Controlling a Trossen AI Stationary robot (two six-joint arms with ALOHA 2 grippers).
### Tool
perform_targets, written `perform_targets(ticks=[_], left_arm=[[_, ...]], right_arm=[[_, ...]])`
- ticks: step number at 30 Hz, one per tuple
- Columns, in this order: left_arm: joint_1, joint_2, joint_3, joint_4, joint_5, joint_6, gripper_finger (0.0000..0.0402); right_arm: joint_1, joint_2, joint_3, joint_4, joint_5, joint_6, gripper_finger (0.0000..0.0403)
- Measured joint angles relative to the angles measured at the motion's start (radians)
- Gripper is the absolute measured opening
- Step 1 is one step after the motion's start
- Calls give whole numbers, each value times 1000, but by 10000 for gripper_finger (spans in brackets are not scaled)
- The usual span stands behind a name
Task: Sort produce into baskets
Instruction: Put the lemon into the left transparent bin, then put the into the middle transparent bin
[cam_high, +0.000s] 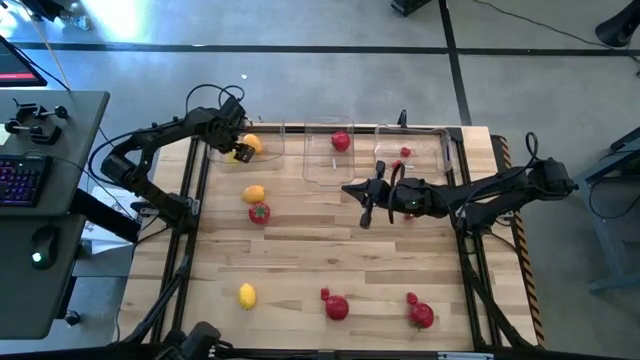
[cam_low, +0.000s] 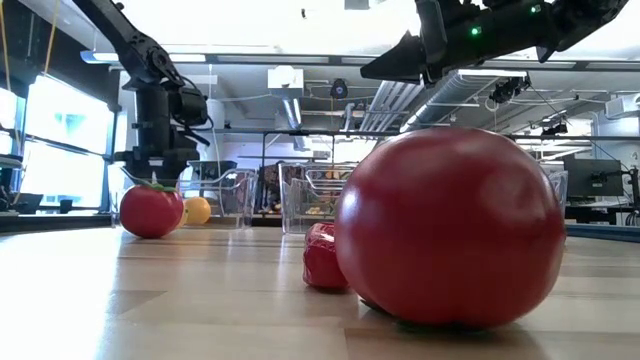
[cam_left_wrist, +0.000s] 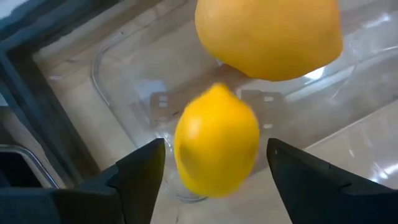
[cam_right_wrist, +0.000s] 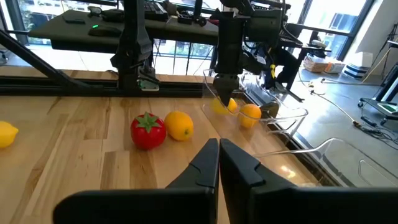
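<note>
Light wooden tabletop (cam_high: 300, 250) on grey floor, desk with keyboard off to the left side; left pincer (cam_high: 240, 152) over the leftmost clear basket (cam_high: 268, 150) at the far left of the tabletop, fingers (cam_left_wrist: 140, 180) spread wide and released, a yellow lemon (cam_left_wrist: 216, 140) between them not touched by either finger, looks loose above the basket floor; an orange lemon-shaped fruit (cam_left_wrist: 268, 37) already lying in that basket just beyond it; right pincer (cam_high: 366, 208) clenched shut with nothing in it, hanging above the middle of the tabletop just in front of the middle basket (cam_high: 330, 155) and right basket (cam_high: 420, 150); middle basket holds one round red fruit (cam_high: 341, 141), right basket holds small red berries (cam_high: 405, 153); on open tabletop near the left arm a yellow-orange lemon (cam_high: 254, 194) touching or just beside a green-topped red fruit (cam_high: 259, 212); along the near edge another yellow lemon (cam_high: 247, 295), a round red fruit (cam_high: 336, 307) with a small berry just beside it, and a further red fruit (cam_high: 421, 315) with a berry close by
</note>
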Motion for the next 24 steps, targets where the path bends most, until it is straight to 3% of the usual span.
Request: perform_targets(ticks=[7, 14, 24], left_arm=[[-20, -15, 0, -6, -22, 37, 275], [-106, -161, 1, 34, -25, 97, 275], [-437, -366, 1, 58, 119, 263, 275]], right_arm=[[0, 0, 0, -5, 0, 0, 3], [0, 0, 0, -11, 0, 0, 3], [10, 0, 0, -27, 1, -50, 3]])
